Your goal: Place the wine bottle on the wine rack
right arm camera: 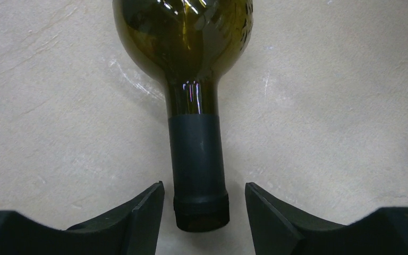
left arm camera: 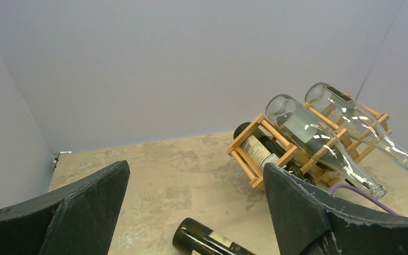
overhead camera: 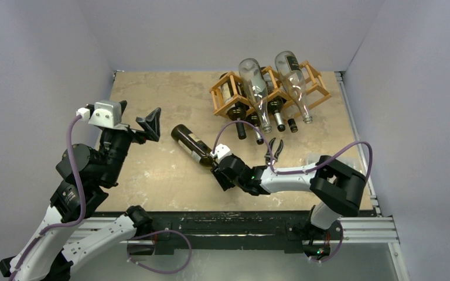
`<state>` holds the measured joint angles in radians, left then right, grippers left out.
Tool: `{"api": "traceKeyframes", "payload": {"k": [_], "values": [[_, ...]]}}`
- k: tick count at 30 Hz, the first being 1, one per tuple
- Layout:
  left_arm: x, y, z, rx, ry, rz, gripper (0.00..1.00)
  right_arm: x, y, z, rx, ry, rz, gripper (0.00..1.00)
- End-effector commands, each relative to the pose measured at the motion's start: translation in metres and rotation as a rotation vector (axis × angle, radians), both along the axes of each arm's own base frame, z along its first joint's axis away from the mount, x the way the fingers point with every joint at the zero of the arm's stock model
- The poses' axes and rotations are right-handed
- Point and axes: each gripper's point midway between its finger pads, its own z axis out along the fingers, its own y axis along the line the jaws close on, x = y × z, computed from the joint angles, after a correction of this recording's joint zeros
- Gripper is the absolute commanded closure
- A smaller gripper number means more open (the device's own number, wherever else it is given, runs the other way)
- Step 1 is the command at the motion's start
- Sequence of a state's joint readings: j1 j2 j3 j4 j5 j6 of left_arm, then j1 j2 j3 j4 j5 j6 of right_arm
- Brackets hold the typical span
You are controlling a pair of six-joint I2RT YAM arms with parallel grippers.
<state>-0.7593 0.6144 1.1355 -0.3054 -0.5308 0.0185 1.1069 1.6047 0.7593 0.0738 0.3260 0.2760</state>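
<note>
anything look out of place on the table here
Yes: one dark green glass wine bottle lies on its side on the beige table, apart from the light-brown wooden wine rack where the other bottles rest. The open right gripper flanks its neck.

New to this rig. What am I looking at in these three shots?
Two robot arms are bolted at a table's near edge, each ending in a two-finger pincer. The overhead shot looks down from behind; the other two come from a camera on each wrist. On the table sit a wooden rack holding two clear bottles over dark ones, and a dark wine bottle lying on its side. Nothing is held. The left pincer hangs open and empty above the table. The right pincer is open too, its fingers either side of the lying bottle's neck, not touching it.
</note>
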Motion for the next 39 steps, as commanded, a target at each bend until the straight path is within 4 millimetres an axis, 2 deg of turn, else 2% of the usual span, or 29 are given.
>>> {"api": "traceKeyframes", "payload": {"k": [1, 6, 14, 23, 25, 29, 39], "values": [[-0.002, 0.003, 0.013, -0.035, -0.025, 0.002, 0.03, 0.020, 0.024, 0.021, 0.072, -0.062, -0.043, 0.37], [-0.002, 0.003, 0.013, -0.035, -0.026, 0.000, 0.03, 0.029, 0.037, 0.022, 0.073, -0.079, -0.045, 0.33], [-0.003, 0.003, 0.014, -0.037, -0.028, 0.001, 0.03, 0.044, 0.057, 0.016, 0.055, -0.128, -0.016, 0.33], [-0.003, 0.003, 0.014, -0.038, -0.029, -0.001, 0.03, 0.054, 0.064, 0.010, 0.036, -0.176, -0.004, 0.36], [-0.003, 0.003, 0.014, -0.038, -0.029, -0.001, 0.03, 0.054, 0.065, 0.009, 0.032, -0.180, 0.002, 0.39], [-0.002, 0.002, 0.014, -0.036, -0.028, -0.003, 0.03, 0.055, 0.065, 0.015, 0.041, -0.192, 0.007, 0.54], [-0.001, 0.000, 0.013, -0.031, -0.024, -0.007, 0.03, 0.058, 0.068, 0.083, 0.144, -0.254, -0.006, 0.88]]}}
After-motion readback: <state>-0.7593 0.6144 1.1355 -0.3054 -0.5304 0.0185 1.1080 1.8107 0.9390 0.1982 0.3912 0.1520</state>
